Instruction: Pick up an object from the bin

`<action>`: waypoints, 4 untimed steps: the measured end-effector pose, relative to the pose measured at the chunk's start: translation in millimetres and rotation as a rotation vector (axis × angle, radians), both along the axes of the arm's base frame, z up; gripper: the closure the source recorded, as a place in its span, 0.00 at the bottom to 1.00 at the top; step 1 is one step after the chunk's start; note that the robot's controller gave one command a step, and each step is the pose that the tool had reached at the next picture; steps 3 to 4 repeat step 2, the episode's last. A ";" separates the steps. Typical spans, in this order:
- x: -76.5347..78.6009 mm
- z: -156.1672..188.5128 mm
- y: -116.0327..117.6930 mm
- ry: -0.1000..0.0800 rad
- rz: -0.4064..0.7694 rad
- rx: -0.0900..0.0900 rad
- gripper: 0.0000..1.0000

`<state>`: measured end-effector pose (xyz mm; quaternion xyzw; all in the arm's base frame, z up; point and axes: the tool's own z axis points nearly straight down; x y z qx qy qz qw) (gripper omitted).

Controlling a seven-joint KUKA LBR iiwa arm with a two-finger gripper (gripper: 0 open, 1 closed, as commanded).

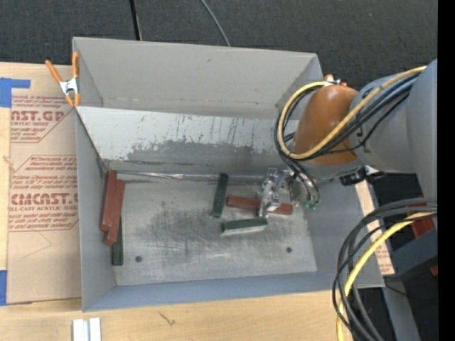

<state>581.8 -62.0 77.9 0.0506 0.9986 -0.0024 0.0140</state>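
Nearest, in the lower left of the frame, 1 short dark green stick (116, 251) lies along the left wall of the bin (213, 265). It is close below the red-brown bars (111, 204) stacked against that same wall.

Toward the lower centre a flat dark green stick (244, 226) lies crosswise on the floor. Just above it is the red-brown stick (242, 202), right of centre, running left to right. The gripper (276, 203) is down over this one, on its right half, and the stick shows on both sides of it. Whether the gripper is spread or pinching I cannot tell (wrist metal and cables crowd that spot).

A slanted dark green stick (220, 194) lies just left of the red-brown one, pointing up the frame. Beyond, at the right, sits the arm's orange cover (323, 123).

The risks, as I judge them: the grip sits off the stick's middle, so a lift could let the long left end droop and twist free. The flat dark green stick lies so close that a wide closing could catch or shove it. A thin stick flat on the floor may also simply slip out.
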 end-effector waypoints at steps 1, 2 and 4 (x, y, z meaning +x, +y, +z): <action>0.0 0.0 0.0 0.000 0.000 0.000 1.00; -5.5 200.9 12.0 0.028 -0.003 0.007 1.00; -5.5 200.9 12.0 0.028 -0.003 0.007 1.00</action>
